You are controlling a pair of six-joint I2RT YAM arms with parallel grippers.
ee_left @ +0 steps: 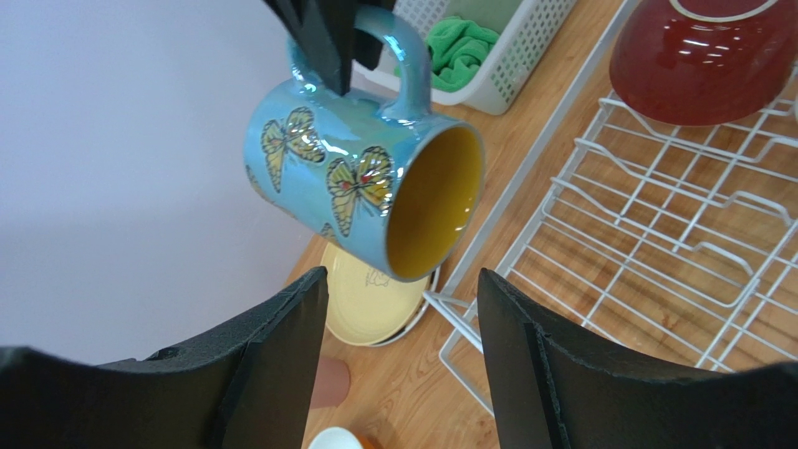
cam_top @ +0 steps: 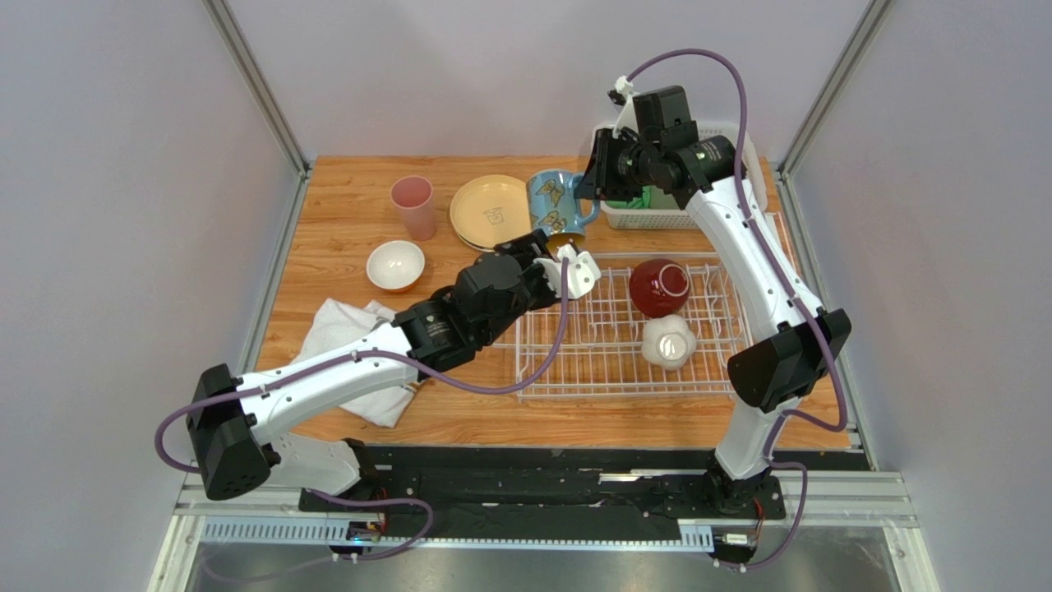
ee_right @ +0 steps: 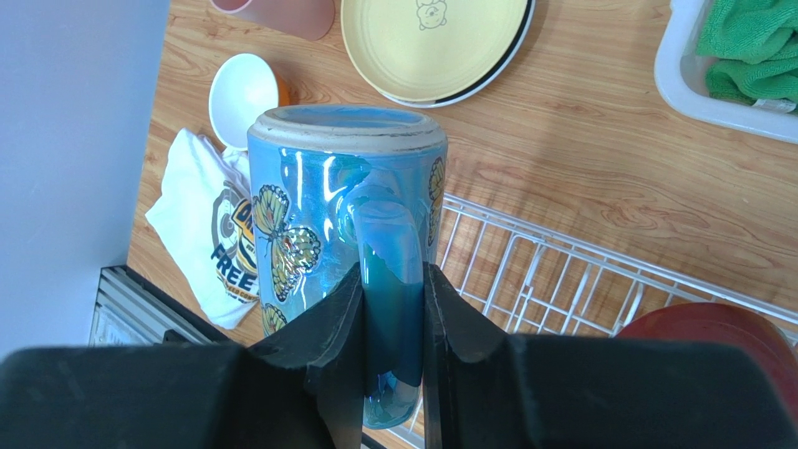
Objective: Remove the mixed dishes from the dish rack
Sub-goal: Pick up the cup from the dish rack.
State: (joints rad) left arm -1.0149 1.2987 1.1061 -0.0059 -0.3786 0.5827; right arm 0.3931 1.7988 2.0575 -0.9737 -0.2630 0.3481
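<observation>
A light-blue butterfly mug (cam_top: pixel 558 200) hangs tilted in the air over the far left corner of the white wire dish rack (cam_top: pixel 531 370). My right gripper (ee_right: pixel 393 309) is shut on the handle of this mug (ee_right: pixel 318 215). Just under the mug (ee_left: pixel 356 178), my left gripper (ee_left: pixel 403 318) stands open with nothing between its fingers. Inside the rack lie a dark red bowl (cam_top: pixel 658 286) and a small white dish (cam_top: pixel 668 342). On the table sit the tan plates (cam_top: pixel 490 210), a pink cup (cam_top: pixel 413 206) and a bowl, white inside and orange outside.
A white perforated basket (cam_top: pixel 655 216) holding green cloths stands at the back, behind the rack. A printed white T-shirt (cam_top: pixel 352 339) lies at the front left under my left arm. Grey walls close in the table on both sides.
</observation>
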